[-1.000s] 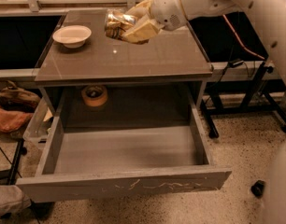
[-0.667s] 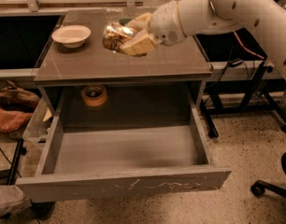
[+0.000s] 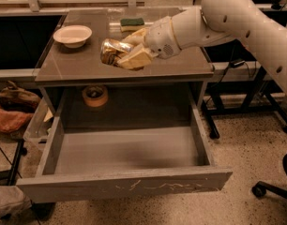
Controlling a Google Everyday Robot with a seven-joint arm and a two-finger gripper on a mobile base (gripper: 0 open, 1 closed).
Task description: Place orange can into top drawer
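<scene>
The orange can [image 3: 112,51] is a shiny gold-brown drink can, held on its side in the air above the front part of the cabinet top. My gripper [image 3: 129,54] is shut on it, with cream-coloured fingers [image 3: 136,57] wrapped round its right end. The white arm reaches in from the upper right. The top drawer [image 3: 129,149] stands pulled wide open below and in front of the can, with a smooth grey floor and a scratched front panel [image 3: 134,185].
On the cabinet top [image 3: 82,64] stand a white bowl [image 3: 73,35] at the back left and a green-and-yellow sponge [image 3: 132,23] at the back. A tan tape roll [image 3: 95,95] lies inside the drawer, at its back left. A chair base [image 3: 275,182] is at the right.
My gripper has carried the can forward and down toward the front edge of the cabinet top, uncovering the sponge at the back. The drawer has stayed open.
</scene>
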